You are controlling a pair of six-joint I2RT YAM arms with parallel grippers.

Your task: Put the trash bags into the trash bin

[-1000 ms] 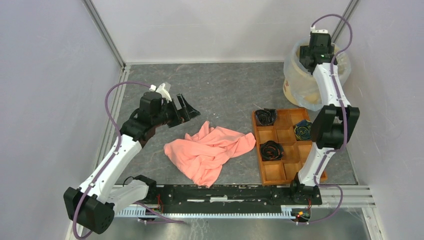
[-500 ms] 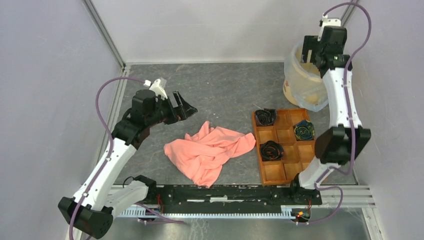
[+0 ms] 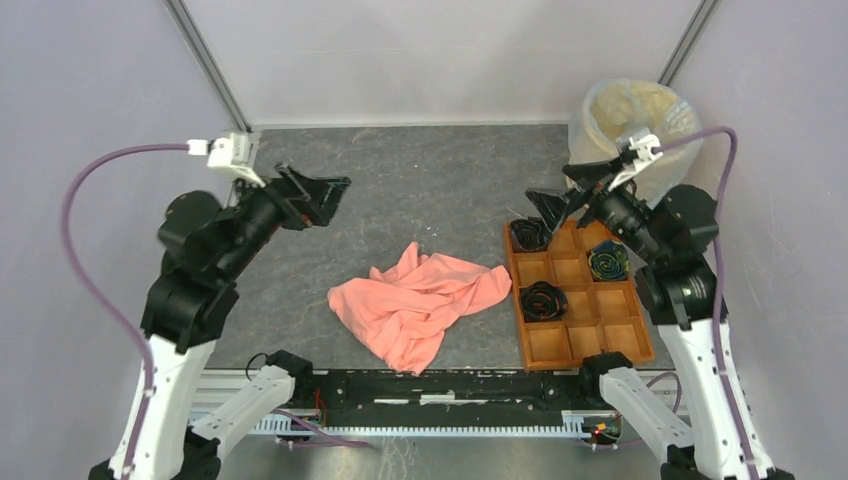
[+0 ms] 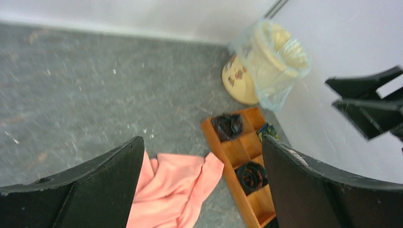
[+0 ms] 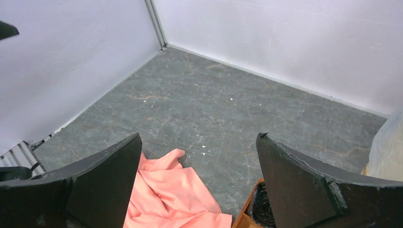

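**Risk check: three rolls in tray, both grippers empty**

- Crumpled salmon-pink fabric cloth (image 3: 420, 305): mid-worktop, toward the near edge, right tip just beside the tray. A low sweep from the left arm would likely drag it along.
- Brown compartmented wooden tray (image 3: 548, 343): near right corner. Looks light. If a roll sits tight in its cell, the pull probably lifts or skids the whole tray.
- Round tapered yellow-tan plastic trash bin (image 3: 598, 140): far right corner, upright, with a clear plastic liner (image 4: 280, 92) draped loose over the rim. A finger could snag the film, and a bump may tip the bin.
- Left gripper (image 3: 325, 198): jaws spread wide, holding nothing, raised by the left edge. Right gripper (image 3: 548, 185): same, raised near the tray's far edge. If both go for the tray, expect a clash.
- Rolled plastic trash bags (image 3: 543, 300): three (two black, one dark teal and yellow), one per cell, none in the bin. An off-centre pinch likely unwinds a roll or lets it slip out mid-carry.
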